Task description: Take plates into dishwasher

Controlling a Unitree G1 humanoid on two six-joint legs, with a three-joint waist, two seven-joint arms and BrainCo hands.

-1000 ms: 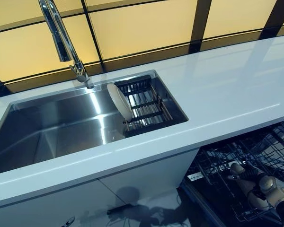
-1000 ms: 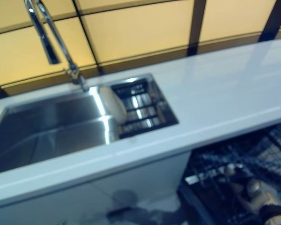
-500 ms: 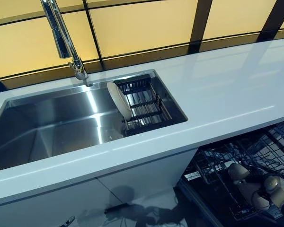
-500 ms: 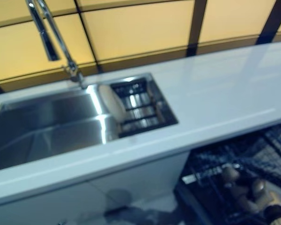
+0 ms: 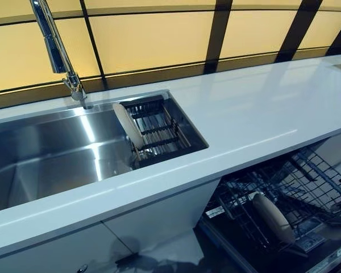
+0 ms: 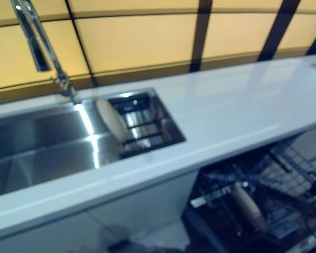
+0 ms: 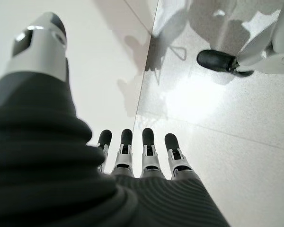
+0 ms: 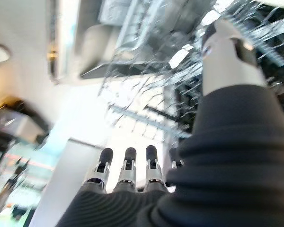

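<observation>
One plate (image 5: 128, 126) leans in the sink rack (image 5: 159, 128), another stands in the dishwasher rack (image 5: 307, 187); stiff, slick, breakable, best gripped by the rim. Both hands, left hand (image 7: 146, 151) and right hand (image 8: 128, 170), show fingers straight, empty.

Sink (image 5: 23, 170) cut off at left frame edge; faucet (image 5: 51, 45) top cropped. Dishwasher rack (image 5: 307, 187) runs off lower right. Plate (image 5: 273, 218) in rack: lower rim hidden among wires. Right wrist view heavily blurred, rack wires (image 8: 146, 85) smeared.
</observation>
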